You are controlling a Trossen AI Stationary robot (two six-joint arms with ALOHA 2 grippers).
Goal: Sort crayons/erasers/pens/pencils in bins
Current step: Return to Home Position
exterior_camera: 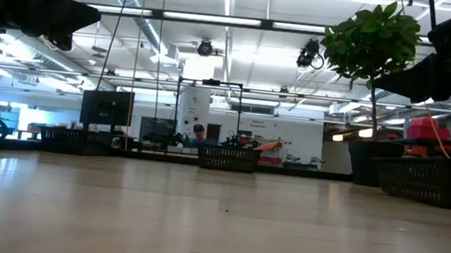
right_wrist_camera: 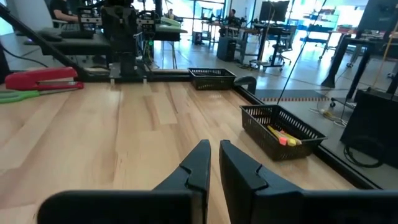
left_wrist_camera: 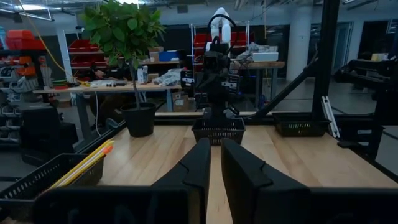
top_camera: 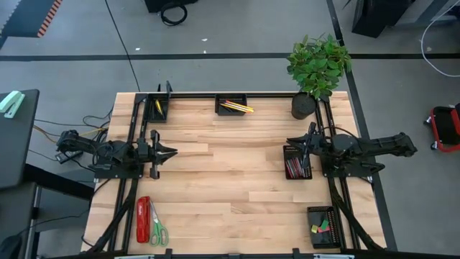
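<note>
Four black mesh bins stand on the wooden table. The far middle bin [top_camera: 231,105] holds yellow pencils [right_wrist_camera: 278,133]. A far left bin [top_camera: 159,108] shows a bit of yellow inside. The right bin [top_camera: 297,162] holds red and dark sticks. The near right bin [top_camera: 323,227] holds bright erasers [top_camera: 318,229]. My left gripper [top_camera: 175,152] hovers level over the left side, fingers [left_wrist_camera: 194,171] close together with nothing between them. My right gripper [top_camera: 290,142] hovers level over the right bin, shut and empty [right_wrist_camera: 213,165].
A red stapler [top_camera: 143,219] and green-handled scissors [top_camera: 159,232] lie near the front left corner. A potted plant [top_camera: 316,68] stands at the far right corner. Black frame rails [top_camera: 134,180] run along the table's sides. The bare wood in the middle [top_camera: 230,173] is free.
</note>
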